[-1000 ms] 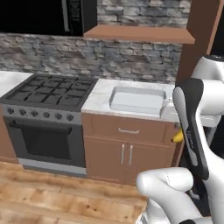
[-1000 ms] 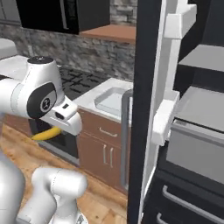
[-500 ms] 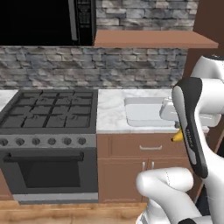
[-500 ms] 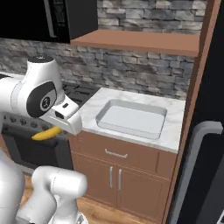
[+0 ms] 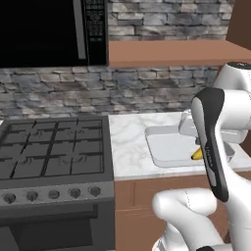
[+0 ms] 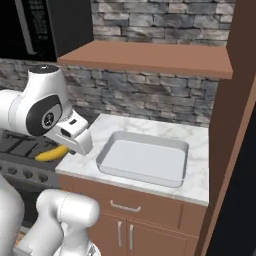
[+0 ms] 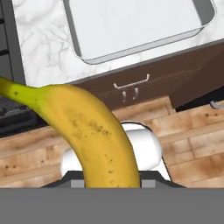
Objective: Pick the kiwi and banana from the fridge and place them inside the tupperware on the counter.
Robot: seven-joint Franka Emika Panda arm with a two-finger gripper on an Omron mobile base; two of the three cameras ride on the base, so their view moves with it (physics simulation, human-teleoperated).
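My gripper (image 6: 64,150) is shut on the yellow banana (image 6: 51,154), holding it in the air over the front counter edge, left of the tupperware (image 6: 145,161). In the hand view the banana (image 7: 89,129) curves up from the bottom between the fingertips, with the pale tupperware (image 7: 135,26) beyond it on the white marble counter (image 7: 39,48). From the left base view the banana's tip (image 5: 197,155) peeks out beside my arm, in front of the tupperware (image 5: 164,147). The tupperware holds nothing. The kiwi is out of view. The fridge (image 6: 250,170) is a black strip at the far right.
A black stove (image 5: 49,157) adjoins the counter (image 5: 127,147) on the left, under a black microwave (image 5: 49,32). A wooden shelf (image 6: 150,57) hangs above the tupperware. Brown cabinets with silver handles (image 7: 131,83) sit below, over a wooden floor (image 7: 192,131).
The whole picture has shifted: the base has moved toward the counter, so the stove and tupperware now stand closer and the fridge has slid out to the right. The banana stays in the gripper.
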